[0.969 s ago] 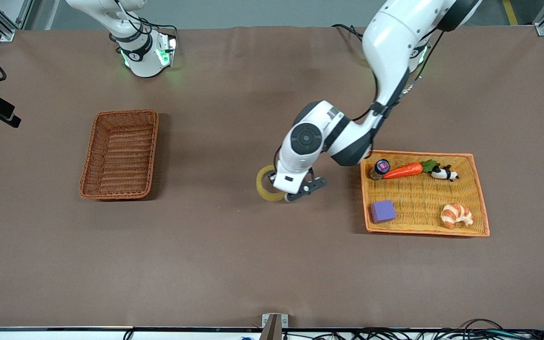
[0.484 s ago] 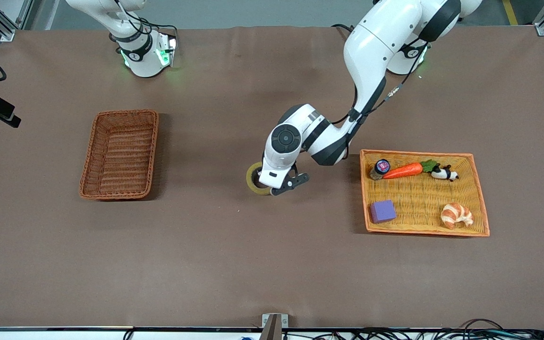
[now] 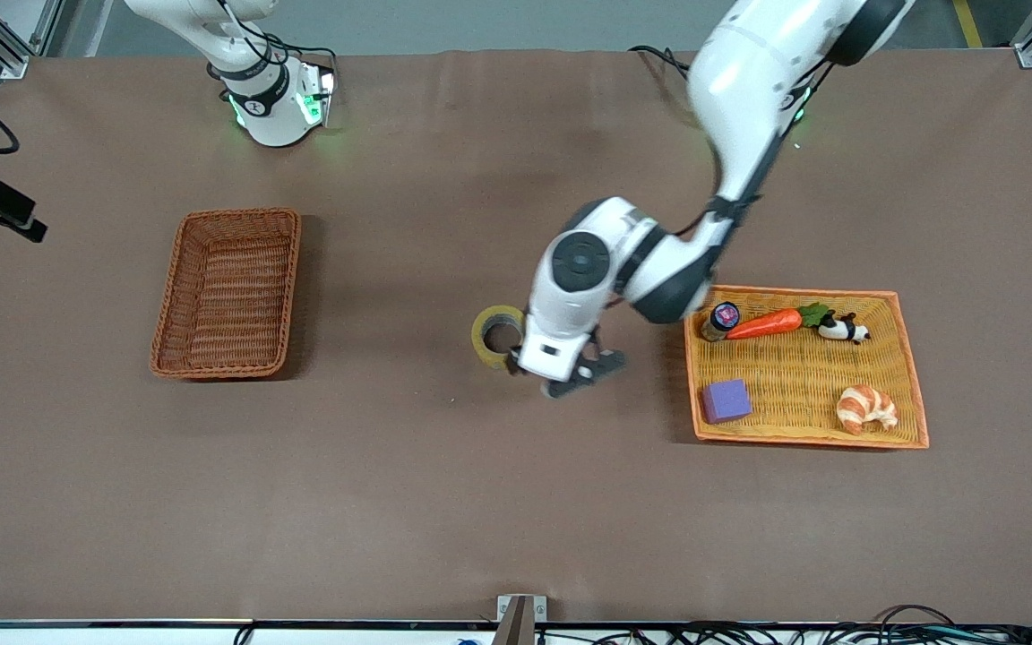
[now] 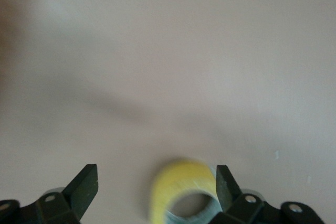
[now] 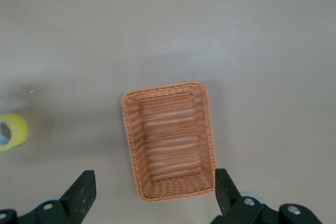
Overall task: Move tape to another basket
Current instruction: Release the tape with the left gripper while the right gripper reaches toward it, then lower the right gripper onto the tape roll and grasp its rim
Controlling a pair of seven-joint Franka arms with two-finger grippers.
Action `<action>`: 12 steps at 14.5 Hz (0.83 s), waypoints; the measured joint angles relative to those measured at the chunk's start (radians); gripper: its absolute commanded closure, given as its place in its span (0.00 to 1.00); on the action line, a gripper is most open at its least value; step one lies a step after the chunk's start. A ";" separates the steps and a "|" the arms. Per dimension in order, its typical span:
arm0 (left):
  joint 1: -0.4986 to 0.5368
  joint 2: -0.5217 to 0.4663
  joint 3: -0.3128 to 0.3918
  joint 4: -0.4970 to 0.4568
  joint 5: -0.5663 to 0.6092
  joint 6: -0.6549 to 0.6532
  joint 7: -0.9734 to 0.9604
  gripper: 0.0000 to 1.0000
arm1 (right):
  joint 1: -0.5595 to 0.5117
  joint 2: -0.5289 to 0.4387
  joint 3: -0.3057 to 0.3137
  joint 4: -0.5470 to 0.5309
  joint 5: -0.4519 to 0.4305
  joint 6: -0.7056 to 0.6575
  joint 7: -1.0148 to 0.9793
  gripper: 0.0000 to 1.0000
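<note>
The tape (image 3: pixel 497 334), a yellowish ring with a grey core, sits on the brown table between the two baskets and looks tilted on its edge. My left gripper (image 3: pixel 563 380) is open just beside it, toward the orange tray. In the left wrist view the tape (image 4: pixel 185 195) shows blurred between the open fingers (image 4: pixel 84 187), close to one of them. The reddish-brown basket (image 3: pixel 227 293) stands empty toward the right arm's end. My right gripper (image 5: pixel 152 188) is open high over that basket (image 5: pixel 169 140), and the tape (image 5: pixel 12 131) shows off to the side.
The shallow orange-yellow tray (image 3: pixel 915 385) at the left arm's end holds a carrot (image 3: pixel 764 323), a small jar (image 3: pixel 721 319), a panda figure (image 3: pixel 843 329), a purple block (image 3: pixel 726 399) and a croissant (image 3: pixel 866 408).
The left gripper carried the tape toward the basket, then opened and drew back toward the tray. The tape now sits on the table, free of the fingers.
</note>
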 measured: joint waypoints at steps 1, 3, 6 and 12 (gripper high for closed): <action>0.064 -0.053 0.003 0.005 0.002 -0.054 0.051 0.00 | 0.021 0.012 0.014 -0.002 0.009 0.013 0.000 0.00; 0.205 -0.162 0.005 0.007 0.003 -0.140 0.146 0.00 | 0.061 0.059 0.069 -0.008 0.014 0.062 0.006 0.00; 0.376 -0.299 0.003 0.006 0.003 -0.272 0.362 0.00 | 0.122 0.167 0.152 -0.013 0.014 0.160 0.065 0.00; 0.543 -0.479 0.002 -0.002 0.003 -0.510 0.785 0.00 | 0.343 0.417 0.179 -0.023 0.014 0.396 0.255 0.00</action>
